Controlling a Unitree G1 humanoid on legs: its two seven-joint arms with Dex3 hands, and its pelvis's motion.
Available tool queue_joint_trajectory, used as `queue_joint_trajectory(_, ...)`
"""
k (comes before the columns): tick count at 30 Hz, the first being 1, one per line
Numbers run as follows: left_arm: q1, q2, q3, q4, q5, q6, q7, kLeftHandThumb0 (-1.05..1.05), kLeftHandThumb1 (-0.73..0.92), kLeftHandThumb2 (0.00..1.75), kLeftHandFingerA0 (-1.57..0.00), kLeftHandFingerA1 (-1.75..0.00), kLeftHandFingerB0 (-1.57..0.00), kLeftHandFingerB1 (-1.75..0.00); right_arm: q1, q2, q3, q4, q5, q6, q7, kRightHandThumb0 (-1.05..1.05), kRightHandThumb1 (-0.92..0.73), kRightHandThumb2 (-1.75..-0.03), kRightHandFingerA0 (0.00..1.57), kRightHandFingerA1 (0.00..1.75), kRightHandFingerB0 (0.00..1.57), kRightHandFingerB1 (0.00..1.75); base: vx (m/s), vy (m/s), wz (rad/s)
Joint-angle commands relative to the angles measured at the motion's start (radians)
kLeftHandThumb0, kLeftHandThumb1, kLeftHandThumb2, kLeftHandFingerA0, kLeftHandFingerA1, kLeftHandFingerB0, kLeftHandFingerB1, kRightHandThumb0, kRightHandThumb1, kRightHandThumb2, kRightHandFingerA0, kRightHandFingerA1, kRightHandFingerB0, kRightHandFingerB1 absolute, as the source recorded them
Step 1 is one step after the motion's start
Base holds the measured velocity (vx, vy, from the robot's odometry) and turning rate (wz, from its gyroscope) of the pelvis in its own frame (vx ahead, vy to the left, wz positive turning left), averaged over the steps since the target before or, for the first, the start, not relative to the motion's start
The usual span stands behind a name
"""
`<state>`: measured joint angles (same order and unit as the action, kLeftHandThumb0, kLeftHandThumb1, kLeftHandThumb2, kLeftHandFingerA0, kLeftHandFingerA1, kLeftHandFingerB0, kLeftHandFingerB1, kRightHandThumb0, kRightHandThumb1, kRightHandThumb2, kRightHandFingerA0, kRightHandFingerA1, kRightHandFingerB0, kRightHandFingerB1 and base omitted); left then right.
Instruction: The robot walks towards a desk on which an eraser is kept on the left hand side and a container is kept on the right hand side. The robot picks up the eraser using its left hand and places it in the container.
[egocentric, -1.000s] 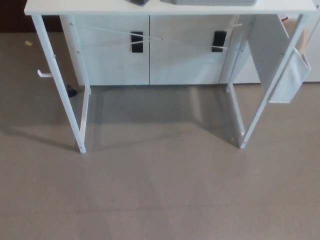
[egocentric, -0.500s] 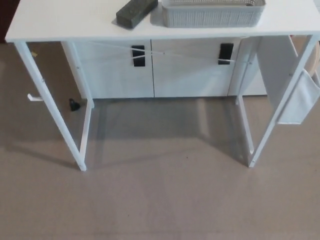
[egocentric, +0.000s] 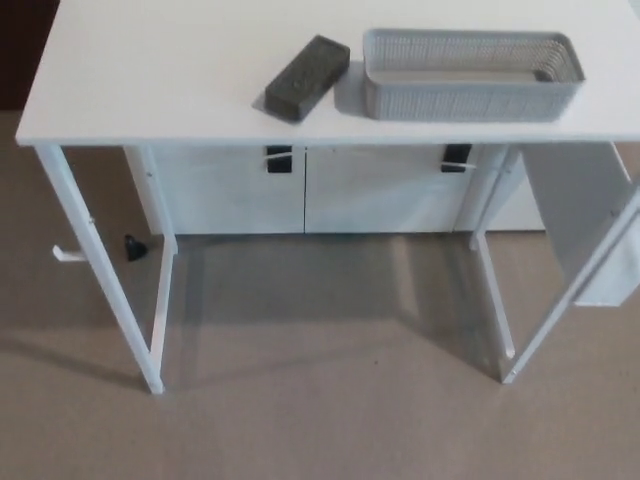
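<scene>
A dark grey block eraser (egocentric: 307, 77) lies at an angle on the white desk (egocentric: 150, 70), near the middle of the top. Just to its right stands a long grey mesh container (egocentric: 470, 75), apart from the eraser by a small gap; nothing shows inside it. Neither of my hands nor any part of my arms is in the head view.
The desk stands on thin white legs (egocentric: 95, 265) over a beige floor. Behind it is a white cabinet (egocentric: 305, 190) with black handles. A white pouch (egocentric: 600, 240) hangs at the desk's right side. A small black object (egocentric: 132, 246) lies on the floor at left.
The whole picture has shifted as the camera moved closer and tilted up: the eraser and container now show in full. Nothing on the desk has moved.
</scene>
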<state>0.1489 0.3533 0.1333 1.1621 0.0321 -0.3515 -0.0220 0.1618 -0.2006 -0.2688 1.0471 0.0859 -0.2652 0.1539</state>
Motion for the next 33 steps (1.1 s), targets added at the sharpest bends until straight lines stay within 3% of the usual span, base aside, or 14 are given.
queue_joint_trajectory(1, -0.002, 0.001, 0.006, 0.014, 0.001, -0.020, 0.015, -0.37, 0.64, 0.60, -0.58, -0.45, -0.39, -0.33, 0.001, -0.011, -0.007, 0.011, 0.014, -0.004, 0.003, -0.21, -0.44, -0.55, 0.70, 0.72, 0.38, 0.49, 0.20, -0.007, 0.08)
queue_joint_trajectory(2, 0.000, 0.001, 0.006, 0.007, 0.000, -0.017, 0.012, -0.36, 0.65, 0.60, -0.58, -0.45, -0.39, -0.32, -0.002, -0.011, -0.010, 0.017, 0.019, -0.004, 0.008, -0.20, -0.44, -0.55, 0.70, 0.72, 0.37, 0.49, 0.19, -0.017, 0.09)
queue_joint_trajectory(3, 0.001, -0.001, 0.006, 0.014, 0.000, -0.022, 0.012, -0.44, 0.52, 0.80, -0.52, -0.56, -0.32, -0.45, -0.005, -0.014, -0.014, 0.029, 0.022, -0.011, 0.016, -0.19, -0.44, -0.55, 0.71, 0.72, 0.37, 0.48, 0.18, -0.059, 0.08)
queue_joint_trajectory(5, 0.000, -0.001, 0.007, 0.010, -0.001, -0.025, 0.015, -0.44, 0.52, 0.81, -0.53, -0.57, -0.32, -0.45, -0.022, -0.017, -0.013, 0.053, 0.015, -0.013, 0.005, -0.17, -0.44, -0.53, 0.71, 0.69, 0.38, 0.46, 0.15, -0.128, 0.09)
queue_joint_trajectory(7, -0.001, -0.004, 0.009, 0.007, -0.004, -0.022, 0.012, -0.44, 0.52, 0.80, -0.53, -0.57, -0.32, -0.45, -0.022, -0.017, -0.009, 0.042, 0.011, -0.009, -0.001, -0.21, -0.44, -0.55, 0.71, 0.69, 0.39, 0.49, 0.24, -0.164, 0.12)
queue_joint_trajectory(8, 0.000, -0.001, 0.004, 0.006, 0.002, -0.024, 0.008, -0.37, 0.66, 0.60, -0.57, -0.46, -0.38, -0.32, -0.021, -0.017, -0.008, 0.035, 0.010, -0.009, 0.000, -0.19, -0.44, -0.55, 0.71, 0.70, 0.39, 0.49, 0.29, -0.321, 0.14)
queue_joint_trajectory(16, -0.004, -0.003, 0.006, 0.029, 0.001, -0.034, 0.013, -0.38, 0.63, 0.59, -0.59, -0.50, -0.39, -0.33, -0.011, -0.017, 0.005, 0.001, 0.005, -0.008, 0.001, -0.17, -0.44, -0.52, 0.73, 0.72, 0.40, 0.49, 0.21, -0.151, 0.02)
queue_joint_trajectory(17, 0.002, -0.002, 0.002, 0.020, 0.005, -0.037, 0.015, -0.45, 0.52, 0.81, -0.52, -0.57, -0.32, -0.45, -0.009, -0.017, 0.005, -0.001, 0.006, -0.008, 0.003, -0.18, -0.44, -0.53, 0.73, 0.73, 0.40, 0.49, 0.17, 0.041, -0.15)
queue_joint_trajectory(19, 0.010, -0.001, -0.013, 0.009, 0.024, -0.040, 0.036, -0.45, 0.52, 0.81, -0.53, -0.57, -0.32, -0.46, -0.006, -0.018, 0.007, -0.002, 0.006, -0.014, 0.006, -0.19, -0.44, -0.53, 0.71, 0.72, 0.40, 0.48, 0.15, 0.074, -0.06)
queue_joint_trajectory(20, 0.010, -0.003, -0.009, 0.010, 0.015, -0.045, 0.022, -0.37, 0.65, 0.59, -0.57, -0.46, -0.38, -0.32, -0.004, -0.018, 0.010, -0.008, 0.002, -0.013, 0.001, -0.19, -0.44, -0.52, 0.72, 0.72, 0.40, 0.50, 0.22, 0.115, -0.02)
queue_joint_trajectory(33, 0.009, -0.034, -0.037, 0.027, 0.039, -0.085, 0.044, -0.37, 0.65, 0.59, -0.54, -0.47, -0.38, -0.32, -0.014, -0.017, 0.014, -0.006, 0.008, 0.002, -0.003, -0.21, -0.44, -0.53, 0.68, 0.70, 0.40, 0.48, 0.20, 0.049, 0.08)
